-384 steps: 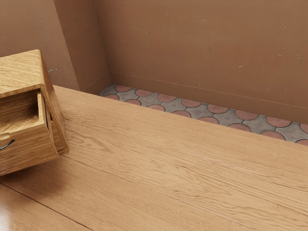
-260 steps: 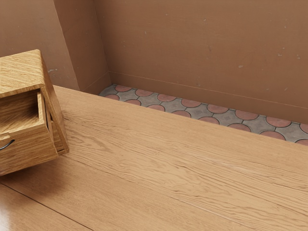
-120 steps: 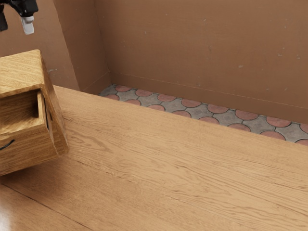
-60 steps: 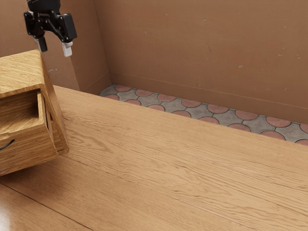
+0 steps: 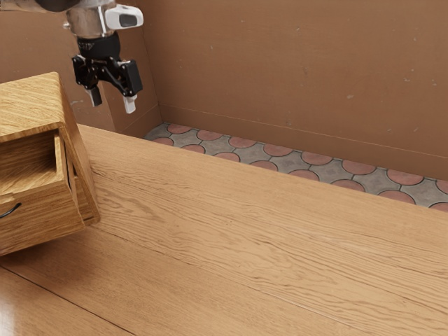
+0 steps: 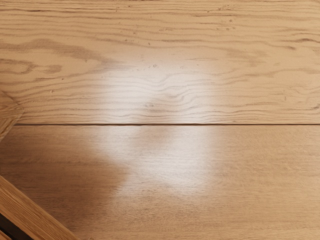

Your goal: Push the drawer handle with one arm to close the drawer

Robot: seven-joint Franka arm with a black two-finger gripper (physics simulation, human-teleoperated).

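Exterior view, drawer (image 5: 42,220) at nine o'clock, pulled out of its cabinet (image 5: 31,105), front facing about six, its long axis roughly nine to three, gripper (image 5: 113,107) spread wide toward one from it, worktop (image 5: 245,231) stretching toward four, wrist view, wooden edge (image 6: 37,215) slanting beside worktop planks

One cabinet (image 5: 31,105) is standing at the exterior view's left, one drawer (image 5: 38,227) jutting from it and one handle (image 5: 10,210) curving across its front; one arm (image 5: 87,22) is reaching in at upper left; one gripper (image 5: 113,106) is hanging there, two fingers (image 5: 130,105) pointing down; one table (image 5: 245,238) is spreading below.
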